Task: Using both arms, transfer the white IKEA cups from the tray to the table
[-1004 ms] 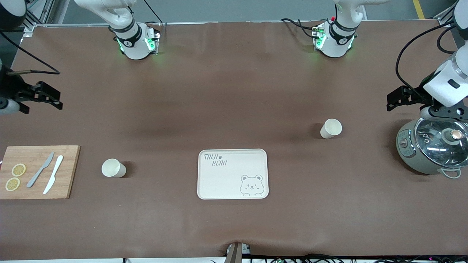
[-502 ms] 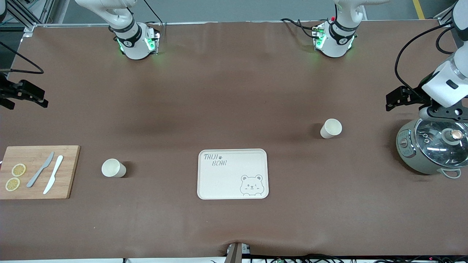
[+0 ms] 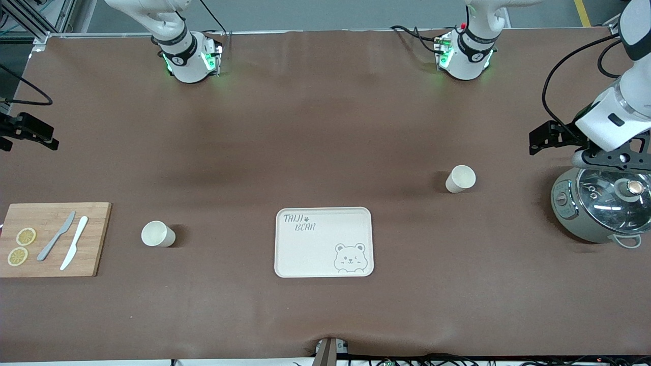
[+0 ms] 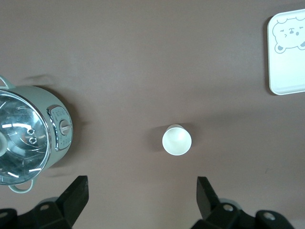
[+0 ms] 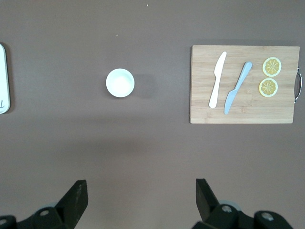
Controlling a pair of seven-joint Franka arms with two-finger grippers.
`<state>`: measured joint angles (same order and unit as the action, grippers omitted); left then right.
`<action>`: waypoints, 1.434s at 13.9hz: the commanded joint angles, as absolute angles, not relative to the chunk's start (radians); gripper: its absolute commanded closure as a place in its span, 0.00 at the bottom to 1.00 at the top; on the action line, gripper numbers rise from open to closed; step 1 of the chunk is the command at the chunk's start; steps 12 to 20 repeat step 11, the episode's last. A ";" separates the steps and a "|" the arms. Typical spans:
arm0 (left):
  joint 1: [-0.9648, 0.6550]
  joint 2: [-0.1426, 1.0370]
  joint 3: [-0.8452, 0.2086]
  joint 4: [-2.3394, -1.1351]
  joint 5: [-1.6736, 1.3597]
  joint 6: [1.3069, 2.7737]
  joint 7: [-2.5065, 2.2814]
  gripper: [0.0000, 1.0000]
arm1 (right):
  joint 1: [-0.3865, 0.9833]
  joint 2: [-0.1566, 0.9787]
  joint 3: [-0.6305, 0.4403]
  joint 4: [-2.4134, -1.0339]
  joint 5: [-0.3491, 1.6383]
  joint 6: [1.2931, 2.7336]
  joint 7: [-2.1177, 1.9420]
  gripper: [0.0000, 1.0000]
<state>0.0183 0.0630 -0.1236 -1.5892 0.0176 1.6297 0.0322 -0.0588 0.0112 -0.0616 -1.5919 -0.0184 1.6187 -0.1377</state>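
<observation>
Two white IKEA cups (image 3: 158, 234) (image 3: 461, 178) upright beside tray (image 3: 324, 242), one toward each arm's end. Left gripper (image 4: 142, 195) over bare table beside pot (image 3: 600, 206), right gripper (image 5: 141, 198) likewise bare; fingers spread (wrist views only), front view cropping right gripper.

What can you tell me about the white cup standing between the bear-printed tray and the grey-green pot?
The small cream-white handleless cup is a plain, slightly tapered tumbler with a round rim and a matte look. It stands upright on the brown table cover, mouth up, and looks empty in the left wrist view. It sits apart from the bear-printed white tray and the grey-green pot with glass lid, farther from the front camera than the tray. Nothing touches it.
</observation>
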 commanded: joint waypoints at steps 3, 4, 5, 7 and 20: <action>0.020 0.058 -0.127 -1.594 0.038 1.626 0.028 0.00 | -0.074 0.026 -0.048 -1.577 -0.006 1.612 -0.126 0.00; 0.020 0.060 -0.127 -1.594 0.040 1.628 0.028 0.00 | -0.074 0.026 -0.048 -1.574 -0.008 1.612 -0.126 0.00; 0.020 0.063 -0.126 -1.594 0.040 1.626 0.031 0.00 | -0.066 0.028 -0.048 -1.577 -0.012 1.602 -0.129 0.00; 0.020 0.063 -0.127 -1.594 0.047 1.626 0.031 0.00 | -0.060 0.029 -0.046 -1.572 -0.012 1.611 -0.129 0.00; 0.020 0.063 -0.126 -1.598 0.049 1.606 0.031 0.00 | -0.063 0.029 -0.044 -1.569 -0.021 1.612 -0.129 0.00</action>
